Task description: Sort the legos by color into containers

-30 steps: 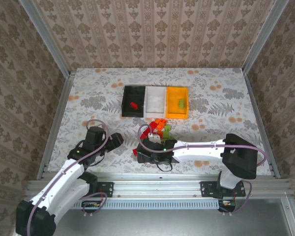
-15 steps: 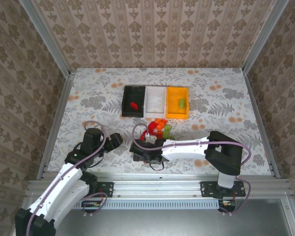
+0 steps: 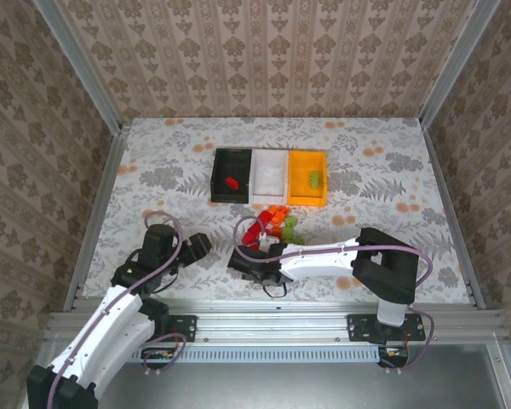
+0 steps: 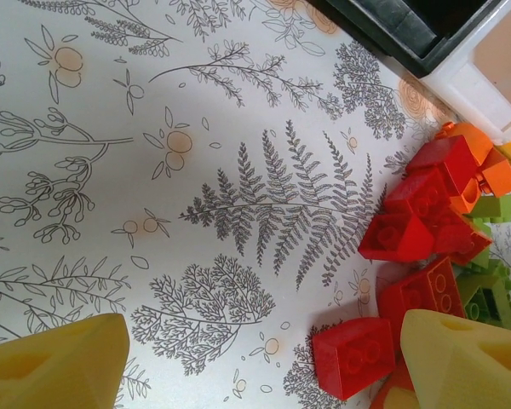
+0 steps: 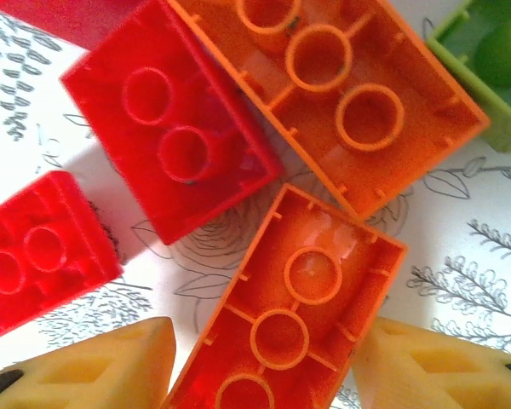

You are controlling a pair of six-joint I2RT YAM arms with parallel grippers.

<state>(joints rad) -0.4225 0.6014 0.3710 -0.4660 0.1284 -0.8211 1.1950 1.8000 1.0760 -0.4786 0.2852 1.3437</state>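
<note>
Two small plastic bricks (image 3: 232,182) are binned; we judge the mixed heap (image 3: 271,223) is left to sort. Left fingers (image 4: 51,366) released; right fingers (image 5: 85,371) flank an orange brick (image 5: 289,298), grip unclear.

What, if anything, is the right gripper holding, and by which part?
The right gripper flanks the long sides of an upturned orange brick; whether it grips cannot be told.

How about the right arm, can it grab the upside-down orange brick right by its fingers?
Probably yes. The orange brick lies hollow side up between the yellow fingers of the right gripper, with nothing over it. A red brick crowds its far corner, not its sides.
</note>
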